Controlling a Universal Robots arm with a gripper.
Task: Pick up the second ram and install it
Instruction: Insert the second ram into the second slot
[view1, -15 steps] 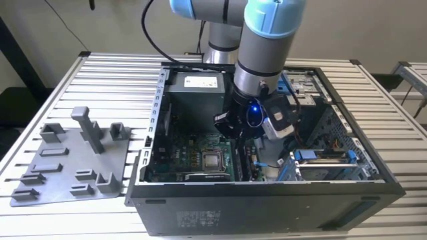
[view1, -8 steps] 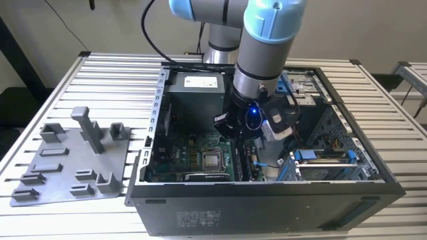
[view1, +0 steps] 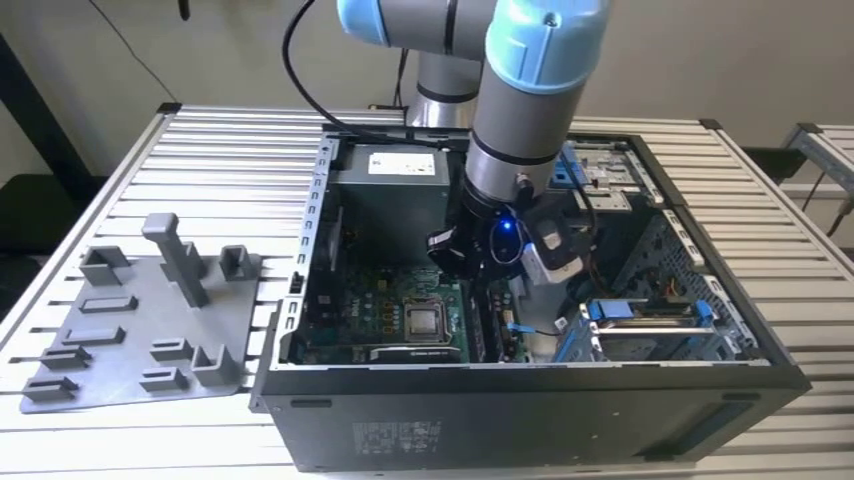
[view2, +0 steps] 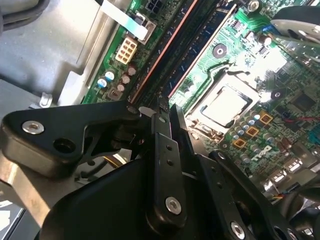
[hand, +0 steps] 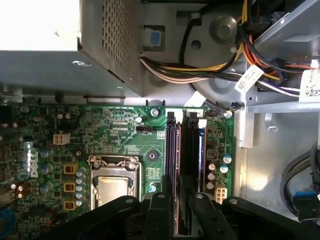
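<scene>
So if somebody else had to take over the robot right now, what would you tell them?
Gripper: down inside the open computer case, fingers close together over the memory slots on the motherboard.
Second ram: a dark stick stands on edge in the slot line under the fingers; whether it is gripped or fully seated cannot be told.
Grey tray: on the table beside the case.
Done: ram brought to the slots.
Left: confirm seating.

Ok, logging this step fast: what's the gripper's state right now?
Gripper: part open around the second ram, at the motherboard's memory slots inside the computer case.
</scene>
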